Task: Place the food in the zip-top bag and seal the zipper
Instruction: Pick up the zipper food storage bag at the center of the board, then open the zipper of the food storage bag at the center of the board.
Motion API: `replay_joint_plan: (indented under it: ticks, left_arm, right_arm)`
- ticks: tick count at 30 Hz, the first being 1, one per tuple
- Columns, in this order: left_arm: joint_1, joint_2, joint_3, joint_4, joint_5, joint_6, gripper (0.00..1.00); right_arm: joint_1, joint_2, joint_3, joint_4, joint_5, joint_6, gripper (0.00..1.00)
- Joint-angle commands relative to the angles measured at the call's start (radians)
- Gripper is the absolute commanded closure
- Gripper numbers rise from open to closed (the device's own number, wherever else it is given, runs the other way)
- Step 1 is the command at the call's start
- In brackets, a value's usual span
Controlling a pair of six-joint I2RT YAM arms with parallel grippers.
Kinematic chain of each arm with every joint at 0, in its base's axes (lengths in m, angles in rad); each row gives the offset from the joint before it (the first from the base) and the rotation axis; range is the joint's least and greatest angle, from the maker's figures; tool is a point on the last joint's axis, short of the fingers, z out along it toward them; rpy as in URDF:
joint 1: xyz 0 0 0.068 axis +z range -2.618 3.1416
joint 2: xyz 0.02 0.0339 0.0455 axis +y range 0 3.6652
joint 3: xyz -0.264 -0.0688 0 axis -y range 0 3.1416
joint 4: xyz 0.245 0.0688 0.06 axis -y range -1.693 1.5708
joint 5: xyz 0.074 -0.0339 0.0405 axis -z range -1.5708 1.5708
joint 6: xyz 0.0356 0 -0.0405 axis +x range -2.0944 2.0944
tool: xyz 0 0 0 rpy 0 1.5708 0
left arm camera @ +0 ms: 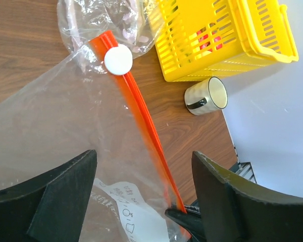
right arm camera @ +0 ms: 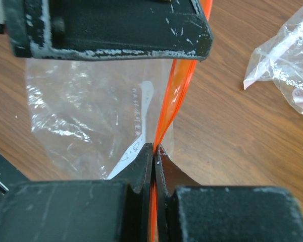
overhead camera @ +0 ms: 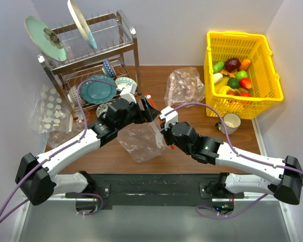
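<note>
While food (overhead camera: 233, 64) lies in the basket (overhead camera: 242, 108), the zip-top bag (overhead camera: 141, 143) lies apart.

Stretches left arm (overhead camera: 73, 146) and right arm (overhead camera: 247, 160) inward to meet at the zipper (left arm camera: 141, 108). Spreads left gripper (left arm camera: 144, 169) wide, one finger either side of the zipper. Pinches the zipper in right gripper (right arm camera: 154, 151), fingers pressed together.

table (overhead camera: 154, 80): wood | on it: yellow basket (overhead camera: 245, 108), mug (overhead camera: 232, 121), dish rack (overhead camera: 137, 63), pinkish bag (overhead camera: 184, 85)
</note>
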Motion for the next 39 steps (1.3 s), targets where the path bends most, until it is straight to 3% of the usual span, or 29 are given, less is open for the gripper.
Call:
replay_joint_plan:
  ticks: [1, 4, 12, 14, 16, 17, 18, 19, 28, 33, 39]
  left_arm:
    - [0.002, 0.028, 0.009, 0.071, 0.03, 0.0, 0.35]
    - [0.001, 0.04, -0.003, 0.084, 0.023, 0.006, 0.51]
    - [-0.001, 0.097, -0.003, 0.118, 0.04, 0.029, 0.51]
    - [-0.005, 0.105, 0.005, 0.12, 0.049, 0.046, 0.74]
    - [-0.007, 0.106, 0.014, 0.111, 0.052, 0.072, 1.0]
    - [-0.005, 0.102, 0.023, 0.091, 0.05, 0.078, 1.0]
    - [-0.005, 0.099, 0.023, 0.085, 0.047, 0.093, 1.0]
    - [-0.007, 0.091, 0.025, 0.077, 0.043, 0.101, 1.0]
    - [-0.008, -0.05, -0.057, 0.068, 0.075, 0.159, 1.0]
    - [-0.016, -0.115, -0.089, 0.071, 0.104, 0.167, 1.0]
    - [-0.024, -0.153, -0.104, 0.04, 0.078, 0.172, 1.0]
  right_arm:
    - [0.008, -0.004, 0.006, 0.065, -0.007, 0.023, 1.0]
    - [0.011, -0.007, 0.008, 0.061, -0.01, 0.023, 1.0]
    - [0.017, -0.027, -0.003, 0.08, -0.085, 0.001, 1.0]
    - [0.017, -0.035, -0.006, 0.08, -0.099, -0.003, 1.0]
    - [0.019, -0.048, -0.012, 0.081, -0.103, 0.003, 0.86]
    - [0.017, -0.055, -0.015, 0.072, -0.093, 0.01, 0.78]
    - [0.019, -0.061, -0.017, 0.069, -0.085, 0.018, 0.61]
    - [0.019, -0.067, -0.017, 0.063, -0.056, 0.027, 0.57]
    - [0.01, -0.151, 0.048, -0.112, 0.128, 0.176, 0.54]
    - [-0.009, -0.064, 0.164, -0.233, 0.076, 0.215, 0.52]
    - [-0.009, -0.056, 0.174, -0.189, -0.057, 0.23, 0.52]
